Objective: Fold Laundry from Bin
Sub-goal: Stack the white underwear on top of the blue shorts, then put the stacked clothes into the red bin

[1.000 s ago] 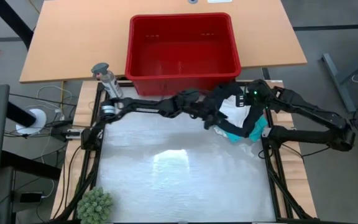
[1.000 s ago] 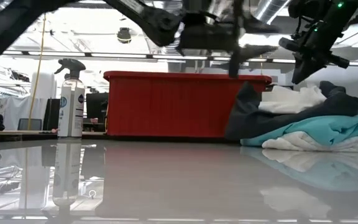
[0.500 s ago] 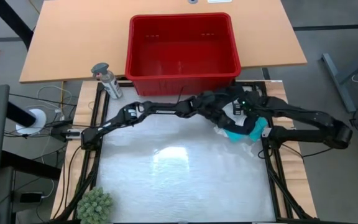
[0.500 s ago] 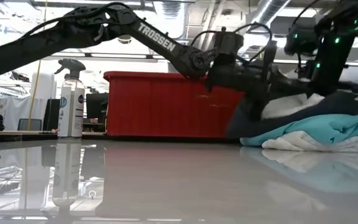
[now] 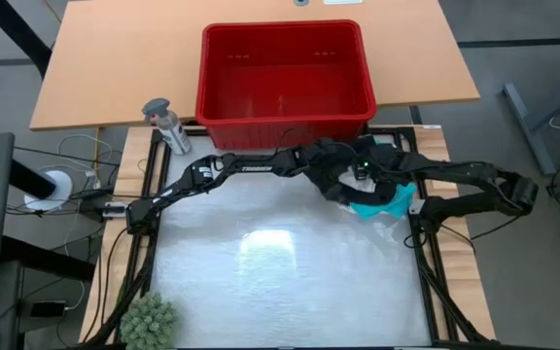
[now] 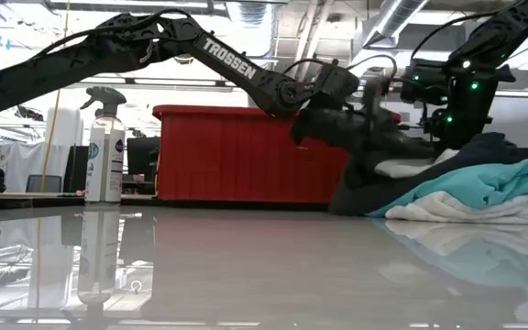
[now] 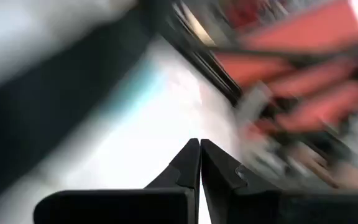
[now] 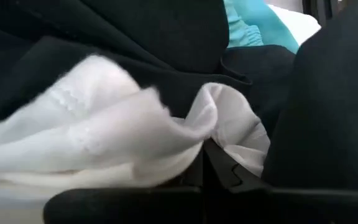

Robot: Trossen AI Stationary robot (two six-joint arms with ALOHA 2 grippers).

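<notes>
Both claws sit over the laundry (image 5: 377, 197) heap at the right of centre in your high view, on the pale surface (image 5: 270, 262). Your left claw (image 5: 336, 185) is closed; its wrist view shows the fingertips (image 7: 199, 155) pressed together with nothing clearly between them. Your right claw (image 8: 205, 163) is closed too, pinching a fold of the white lacy top (image 8: 104, 130), with black clothing (image 8: 135, 37) around it and the turquoise shirt (image 8: 250, 25) just beyond. You can see the bin (image 5: 283, 73) at the upper centre, just behind the heap. A spray bottle (image 5: 166, 124) stands left of the bin.
</notes>
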